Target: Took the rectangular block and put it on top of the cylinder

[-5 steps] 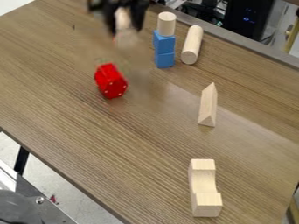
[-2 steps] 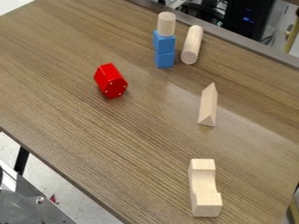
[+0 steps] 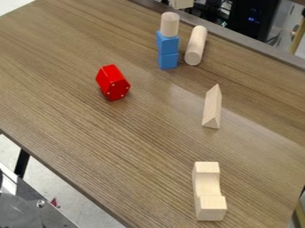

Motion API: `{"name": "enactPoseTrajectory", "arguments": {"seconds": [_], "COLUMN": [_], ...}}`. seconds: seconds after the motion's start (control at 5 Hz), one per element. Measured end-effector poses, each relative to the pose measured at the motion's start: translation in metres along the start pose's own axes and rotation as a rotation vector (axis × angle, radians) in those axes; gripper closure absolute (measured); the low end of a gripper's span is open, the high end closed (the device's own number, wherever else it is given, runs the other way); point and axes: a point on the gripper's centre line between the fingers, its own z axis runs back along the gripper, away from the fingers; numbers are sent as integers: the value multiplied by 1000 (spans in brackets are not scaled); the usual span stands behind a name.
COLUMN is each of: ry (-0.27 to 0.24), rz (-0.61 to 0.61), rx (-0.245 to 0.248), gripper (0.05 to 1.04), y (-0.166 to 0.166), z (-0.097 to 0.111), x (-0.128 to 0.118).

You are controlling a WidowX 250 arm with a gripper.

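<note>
A pale rectangular wooden block shows at the top edge, cut off by it, a little above and to the right of the upright cylinder, with a gap between them. What holds the block up is hidden. The short pale cylinder stands upright on a stack of two blue blocks near the table's far edge.
Beside the stack lies a long wooden cylinder. A red hexagonal block is left of centre. A triangular wooden prism lies right of centre, and a notched wooden block lies at the lower right of the table.
The gripper, at the upper left a second ago with a pale block at its fingers, has left the view. A pale block has come in at the top edge; the stack has not moved.
</note>
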Motion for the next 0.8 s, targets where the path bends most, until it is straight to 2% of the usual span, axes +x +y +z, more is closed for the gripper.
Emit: {"name": "enactPoseTrajectory", "arguments": {"seconds": [0.2,0.8], "ry": [25,41], "rz": [-1,3], "rx": [20,41], "gripper": [565,565], "y": [3,7], "z": [-10,-16], "x": [-4,-7]}}
